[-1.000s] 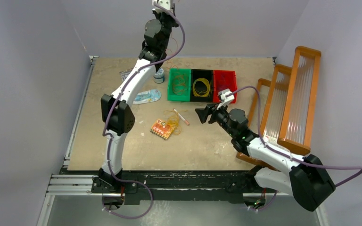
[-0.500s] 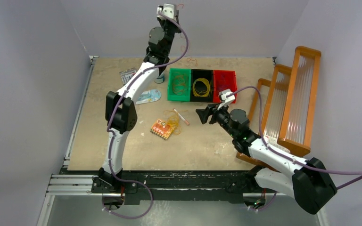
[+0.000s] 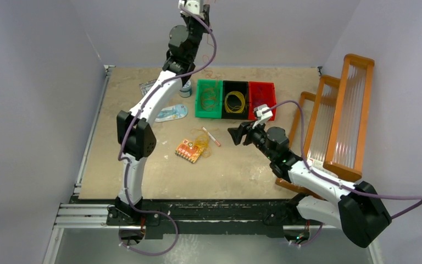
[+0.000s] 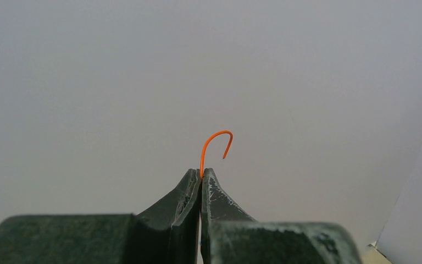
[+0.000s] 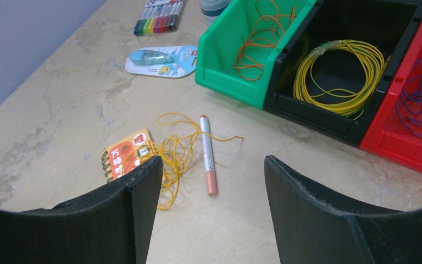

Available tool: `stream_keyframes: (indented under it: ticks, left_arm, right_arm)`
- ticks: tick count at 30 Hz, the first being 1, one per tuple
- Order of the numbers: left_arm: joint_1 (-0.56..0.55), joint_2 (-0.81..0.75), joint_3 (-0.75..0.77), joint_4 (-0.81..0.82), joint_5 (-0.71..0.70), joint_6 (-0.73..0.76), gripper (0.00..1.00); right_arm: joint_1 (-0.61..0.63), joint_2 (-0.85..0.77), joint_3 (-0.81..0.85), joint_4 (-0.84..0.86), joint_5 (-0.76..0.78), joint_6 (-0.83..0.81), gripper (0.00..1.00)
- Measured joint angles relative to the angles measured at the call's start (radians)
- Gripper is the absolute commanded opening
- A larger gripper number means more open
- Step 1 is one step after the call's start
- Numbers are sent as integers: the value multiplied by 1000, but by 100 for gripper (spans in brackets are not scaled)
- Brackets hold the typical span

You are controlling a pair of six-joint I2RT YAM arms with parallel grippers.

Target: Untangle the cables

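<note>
Tan table point(image 3: 225, 176), from above: your yellow tangle point(image 3: 200, 142) lies mid-table, touching the orange notebook point(image 3: 188, 149). A pen point(image 3: 211, 136) sits just right of it.
Bins, from above: the green bin point(image 3: 209, 81), black bin point(image 3: 235, 82) and red bin point(image 3: 262, 83) stand side by side at the far side.
Claw, from above: your right gripper point(image 3: 235, 133) hovers just right of the pen, jaws wide, holding nothing.
Left wrist view: your left gripper point(image 4: 201, 173) is pinched tight on an orange wire point(image 4: 214, 136), whose hooked end curls above the tips.
Right wrist view, sorted cables: orange loops point(image 5: 251, 52) in green, a yellow coil point(image 5: 362, 60) in black, purple strands point(image 5: 417, 93) in red.
Right wrist view, claw: both fingers stand wide apart above the tangle and pen, touching neither.
</note>
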Motion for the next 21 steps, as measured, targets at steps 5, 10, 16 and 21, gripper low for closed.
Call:
stream_keyframes:
  ticks: [5, 10, 16, 21]
  left_arm:
    - [-16, -145, -164, 18, -28, 1, 0]
    - [-25, -267, -356, 64, -72, 0, 0]
    - [-25, -303, -544, 107, -116, -16, 0]
    - [-25, -290, -629, 97, -150, -39, 0]
  right_arm:
    - [0, 2, 0, 3, 0, 0, 70]
    - [0, 26, 1, 14, -2, 0, 70]
    - [0, 40, 5, 16, -4, 0, 70]
    - [0, 41, 5, 16, -5, 0, 70]
